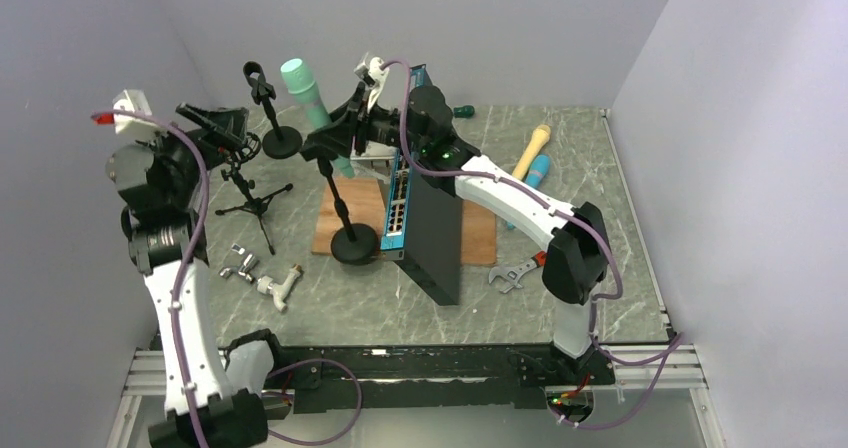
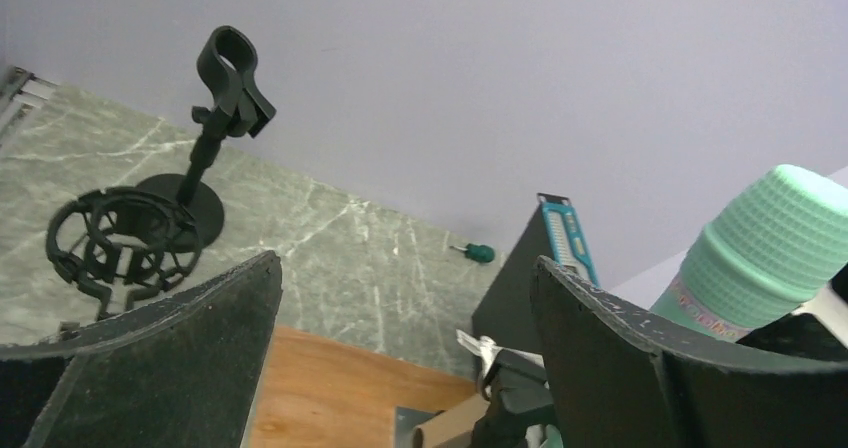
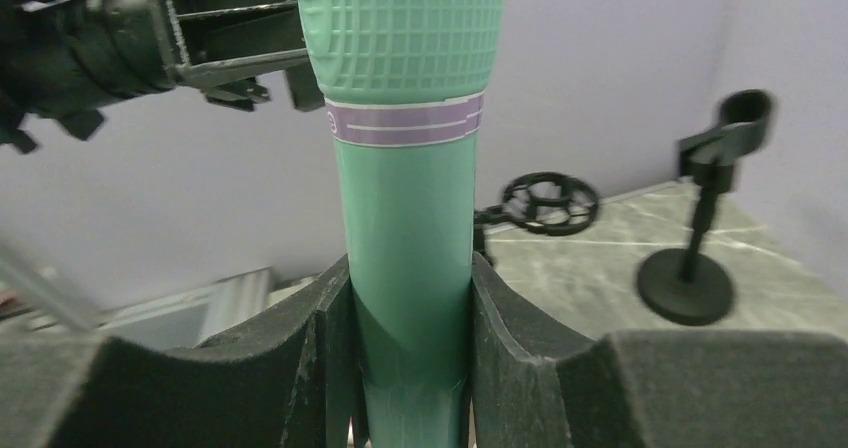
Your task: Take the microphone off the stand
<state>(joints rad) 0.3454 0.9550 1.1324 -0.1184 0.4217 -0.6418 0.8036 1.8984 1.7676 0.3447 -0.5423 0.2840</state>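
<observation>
- Right wrist view: the microphone [image 3: 405, 218] is seen upright between the pads [image 3: 300, 368] of the right gripper [image 3: 408, 268]. The gripper is clamped on the smooth teal barrel below the purple band.
- Location: in the top external view the microphone sits at far centre-left, tilted with its head towards the far left. Its lower end is at the clip of the stand [image 1: 340, 208]. Whether it is seated in the clip cannot be told, as the joint is masked by the gripper.
- Left gripper [image 2: 405, 263]: the fingers [image 2: 180, 338] are spread wide with nothing between them. It is held to the left of the microphone, apart from it.
- Risk, slipping: the barrel is smooth. If the clip grips tightly, the pads may slide along the barrel and the microphone may not be drawn out.
- Risk, tipping: the stand is not braced by either gripper. A pull off the clip's axis may tilt it, as it already hangs above the wooden board [image 1: 478, 233].
- Risk, knock-on: the network switch [image 1: 425, 223] is stood on edge just right of the stand's base. It may be struck by a swinging stand or by the right arm reaching over it.
- Risk, neighbours: the empty stand [image 1: 270, 108] and the tripod mount [image 1: 245, 183] are near on the left. They may be hit if the head is swung that way.
</observation>
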